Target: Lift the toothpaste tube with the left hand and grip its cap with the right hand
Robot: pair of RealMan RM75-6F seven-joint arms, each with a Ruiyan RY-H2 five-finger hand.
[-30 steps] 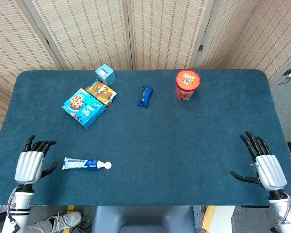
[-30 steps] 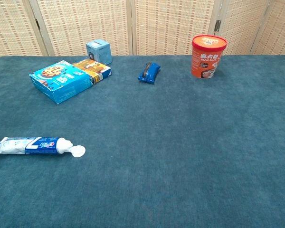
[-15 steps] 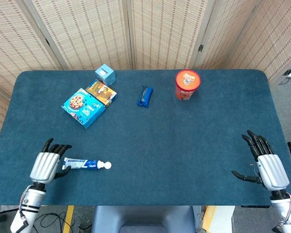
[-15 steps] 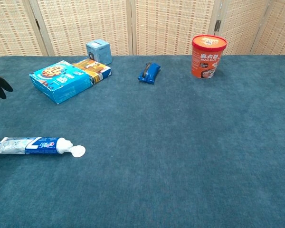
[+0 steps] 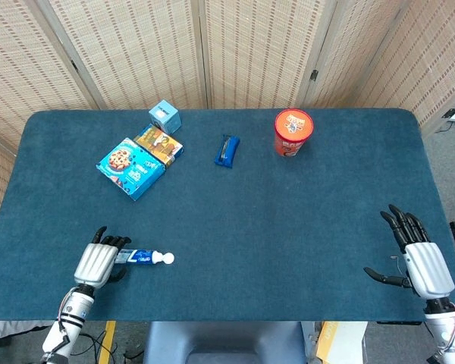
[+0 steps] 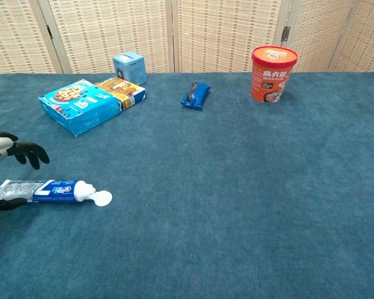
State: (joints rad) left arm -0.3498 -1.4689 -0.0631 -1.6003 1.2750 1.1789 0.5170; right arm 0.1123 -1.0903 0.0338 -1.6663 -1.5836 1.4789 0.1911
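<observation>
The toothpaste tube (image 5: 140,257) (image 6: 45,190) lies flat near the table's front left, its white cap (image 5: 165,258) (image 6: 102,199) pointing right. My left hand (image 5: 98,263) (image 6: 6,152) hovers over the tube's flat tail end with fingers apart, holding nothing; the chest view shows its fingers above the tube and the thumb below the tail. My right hand (image 5: 418,258) is far off at the front right edge, fingers spread, empty, seen only in the head view.
At the back left sit a blue cookie box (image 5: 130,167) (image 6: 78,105), a smaller snack box (image 5: 158,144) and a light blue cube (image 5: 165,116). A blue wrapped bar (image 5: 227,149) (image 6: 196,95) and a red cup (image 5: 293,132) (image 6: 273,73) stand at the back.
My left hand has moved right along the front edge and now covers the tube's tail end. The tube has not moved. The right hand has barely shifted.
</observation>
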